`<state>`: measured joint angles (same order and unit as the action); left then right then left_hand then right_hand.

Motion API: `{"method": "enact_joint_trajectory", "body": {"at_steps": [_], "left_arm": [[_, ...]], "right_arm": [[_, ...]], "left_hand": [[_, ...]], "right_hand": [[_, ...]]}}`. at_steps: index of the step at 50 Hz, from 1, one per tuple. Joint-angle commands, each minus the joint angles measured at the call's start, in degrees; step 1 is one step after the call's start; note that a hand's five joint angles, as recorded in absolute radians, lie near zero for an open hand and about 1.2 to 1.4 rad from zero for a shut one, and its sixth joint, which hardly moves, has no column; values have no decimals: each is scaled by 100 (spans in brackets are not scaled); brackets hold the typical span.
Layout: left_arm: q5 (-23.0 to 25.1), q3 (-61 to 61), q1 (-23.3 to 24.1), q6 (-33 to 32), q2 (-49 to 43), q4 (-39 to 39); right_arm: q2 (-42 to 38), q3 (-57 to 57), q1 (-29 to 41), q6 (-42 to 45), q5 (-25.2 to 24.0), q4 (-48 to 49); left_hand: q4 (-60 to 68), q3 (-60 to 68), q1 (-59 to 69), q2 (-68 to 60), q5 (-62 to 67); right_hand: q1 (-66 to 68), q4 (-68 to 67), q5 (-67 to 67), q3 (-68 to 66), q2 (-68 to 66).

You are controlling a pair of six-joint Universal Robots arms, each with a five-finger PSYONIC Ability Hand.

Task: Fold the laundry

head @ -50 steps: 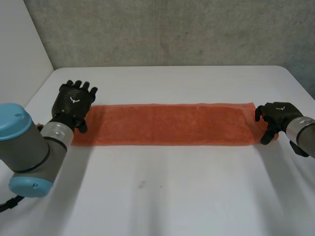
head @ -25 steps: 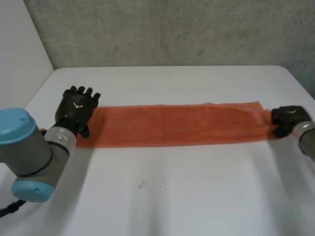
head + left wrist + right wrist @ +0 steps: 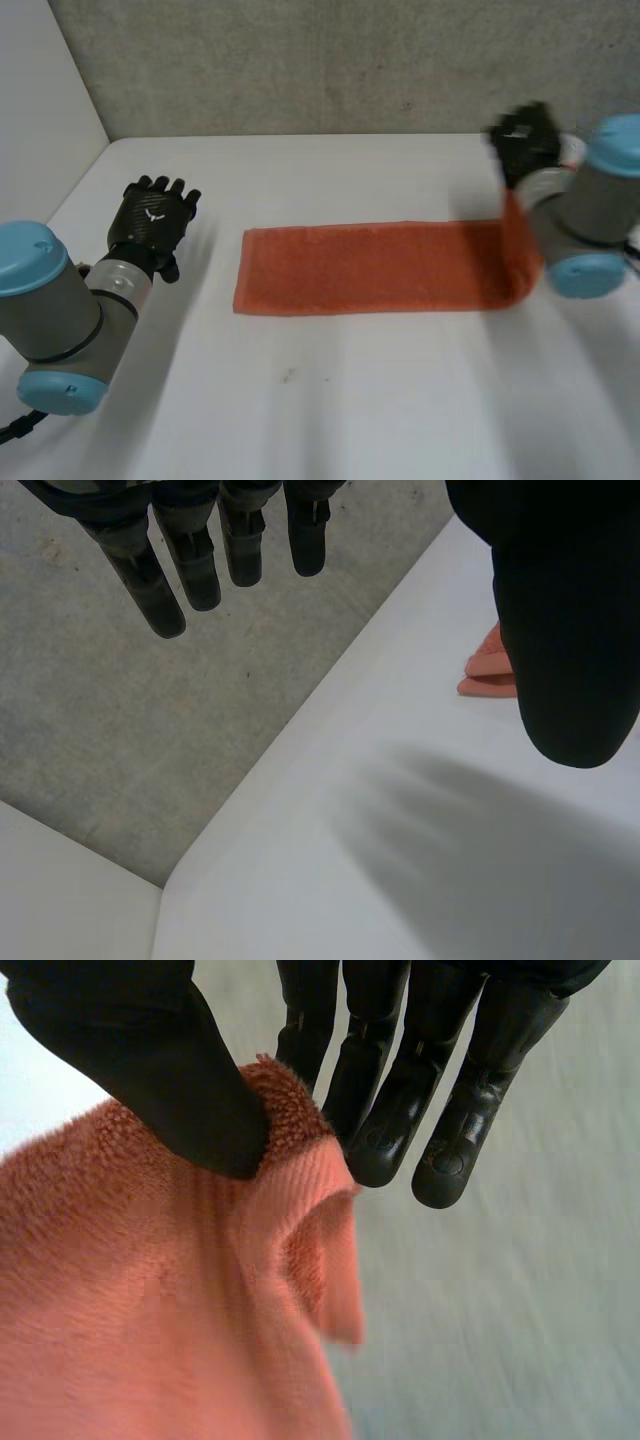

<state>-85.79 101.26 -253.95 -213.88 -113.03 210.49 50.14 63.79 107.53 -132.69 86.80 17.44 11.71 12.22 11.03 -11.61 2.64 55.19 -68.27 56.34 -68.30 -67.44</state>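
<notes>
An orange towel (image 3: 370, 267), folded into a long strip, lies across the middle of the white table (image 3: 330, 400). My right hand (image 3: 525, 140) is lifted above the table at the towel's right end and pinches that end between thumb and straight fingers (image 3: 385, 1080); the orange towel (image 3: 150, 1300) hangs down from the pinch. My left hand (image 3: 152, 220) is held above the table, apart from the towel's left end, with its fingers (image 3: 190, 565) straight. Beside its thumb a tip of the towel (image 3: 490, 670) shows.
A grey concrete wall (image 3: 340, 60) runs behind the table's far edge, and a white wall (image 3: 40, 100) stands at the left. My right arm (image 3: 590, 210) hangs over the towel's right end.
My right hand has risen and swung back toward the wall with the towel's right end. The towel slid right, out from under my left hand, which stayed put.
</notes>
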Motion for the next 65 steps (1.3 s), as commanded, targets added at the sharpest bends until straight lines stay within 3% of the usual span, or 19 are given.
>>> {"method": "enact_joint_trajectory", "body": {"at_steps": [1, 5, 9, 10, 11, 13, 18, 19, 20, 22, 24, 27, 31, 37, 41, 42, 48, 59, 65], "left_arm": [[0, -1, -14, -5, 0, 0], [0, -1, -23, 4, 0, 0], [1, -1, -23, 4, 0, 0], [9, -1, -14, 4, 0, 0], [9, -1, -5, 4, 0, 0], [9, -1, 12, 4, 0, 0], [18, -1, 47, 4, 0, 0], [27, -9, 56, 4, 0, 0], [27, -44, 108, 12, 0, 0], [36, -132, 258, 30, 0, 9], [53, -254, 432, 82, -26, 18], [97, -396, 583, 240, -53, 0], [150, -650, 811, 662, -193, -8], [124, -1257, 1260, 1155, -659, -385], [71, -1599, 1313, 1243, -984, -921], [53, -1661, 1313, 1243, -1045, -1036], [-26, -1750, 1295, 1252, -1222, -1441], [-597, -1136, 1102, 1261, -739, -1468], [-703, -774, 962, 1269, -396, -1424]], "right_arm": [[-530, -86, 1726, -38, -1489, 286], [-988, -78, 2324, -12, -1956, 356], [-1261, -69, 2518, 24, -2018, 374], [-1313, -69, 2536, 41, -2009, 374], [-1366, -77, 2536, 67, -1888, 374], [-1323, -69, 2501, 50, -1694, 365], [-981, 36, 2326, -186, -869, 312], [-458, 263, 1960, -701, -432, 277], [-305, 387, 1825, -941, -323, 260], [-164, 510, 1685, -1178, -235, 233], [223, 1010, 1281, -2125, -190, 67], [425, 1440, 1017, -2811, -303, -291], [470, 1776, 630, -3166, -505, -820], [462, 2111, 313, -3220, -691, -927], [435, 2234, 137, -3228, -691, -752], [427, 2286, 93, -3185, -691, -656], [356, 2287, 31, -3167, -629, -567], [154, 1435, 66, -2640, -357, -611], [163, 750, 759, -2262, -418, -584]], "left_hand": [[-171, -222, -103, 161, -264], [-171, -222, -103, 161, -264], [-171, -222, -103, 161, -264], [-171, -222, -103, 161, -264], [-171, -222, -103, 161, -264], [-171, -222, -103, 161, -264], [-171, -222, -103, 161, -264], [-171, -222, -103, 161, -264], [-171, -222, -103, 161, -264], [-171, -222, -103, 161, -264], [-171, -222, -103, 161, -264], [-171, -222, -103, 161, -264], [-132, -184, -65, 123, -226], [-31, -83, 36, 22, -125], [-31, -83, 36, 22, -125], [-31, -83, 36, 22, -125], [-31, -83, 36, 22, -125], [-65, -116, 2, 56, -159], [-99, -150, -31, 89, -192]], "right_hand": [[2481, -1173, 1366, -1170, -1256], [2481, -1173, 1366, -1170, -1256], [2481, -1173, 1366, -1170, -1256], [1738, -429, 623, -427, -512], [-2650, 3958, -3764, 3960, 3875], [-4519, 5827, -5634, 5830, 5744], [-4519, 5827, -5634, 5830, 5744], [-4519, 5827, -5634, 5830, 5744], [-4519, 5827, -5634, 5830, 5744], [-4519, 5827, -5634, 5830, 5744], [-4519, 5827, -5634, 5830, 5744], [-4519, 5827, -5634, 5830, 5744], [-4519, 5827, -5634, 5830, 5744], [-3672, 4980, -4787, 4982, 4897], [-1924, 3233, -3039, 3235, 3150], [-838, 2146, -1953, 2148, 2063], [2479, -1170, 1364, -1168, -1253], [2481, -1173, 1366, -1170, -1256], [2481, -1173, 1366, -1170, -1256]]}}
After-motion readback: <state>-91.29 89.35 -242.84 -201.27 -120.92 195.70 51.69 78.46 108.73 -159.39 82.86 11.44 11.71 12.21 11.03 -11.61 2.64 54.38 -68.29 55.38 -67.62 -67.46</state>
